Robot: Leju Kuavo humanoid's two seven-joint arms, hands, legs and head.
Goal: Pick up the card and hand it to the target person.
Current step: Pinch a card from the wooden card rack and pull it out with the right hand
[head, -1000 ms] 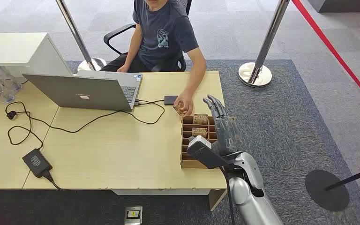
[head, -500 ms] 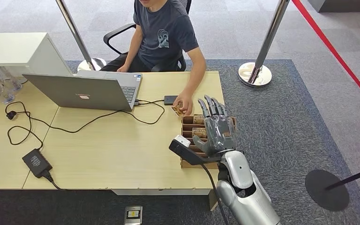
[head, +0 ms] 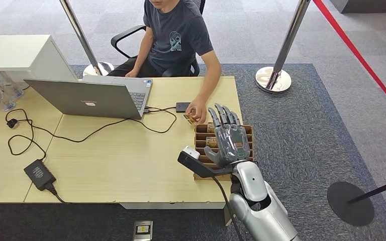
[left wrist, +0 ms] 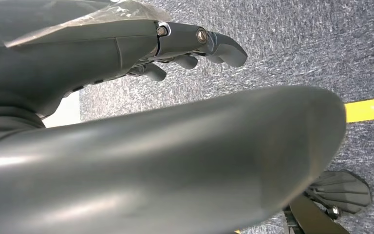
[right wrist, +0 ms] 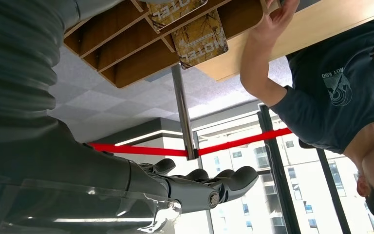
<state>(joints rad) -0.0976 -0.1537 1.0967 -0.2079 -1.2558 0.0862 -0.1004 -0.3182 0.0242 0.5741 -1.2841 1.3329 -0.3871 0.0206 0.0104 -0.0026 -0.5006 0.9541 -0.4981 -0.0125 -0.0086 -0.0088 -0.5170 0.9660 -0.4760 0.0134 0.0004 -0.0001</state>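
A wooden slotted box (head: pixel 199 152) at the desk's right end holds patterned cards (head: pixel 211 142) standing in its slots. My right hand (head: pixel 228 136) hovers over the box, fingers stretched out and apart, holding nothing. The right wrist view shows the box (right wrist: pixel 126 53) and a card marked HOTEL (right wrist: pixel 202 41), with my fingers (right wrist: pixel 224 181) away from them. A person (head: pixel 178 35) sits across the desk; their hand (head: pixel 197 109) rests by the box's far corner on another card (head: pixel 190 119). My left hand (left wrist: pixel 175 46) hangs over grey carpet, fingers loosely bent, with nothing in it.
An open laptop (head: pixel 90 98) sits at the desk's back left, with cables (head: pixel 95 131) trailing to a power adapter (head: pixel 39 174) and a small black device (head: pixel 183 106). Stanchion posts (head: pixel 274 78) and a red rope stand behind; bottles (head: pixel 0 88) are at the far left.
My right hand has turned but stayed over the box's slots. The person's hand stays by the box with the card.
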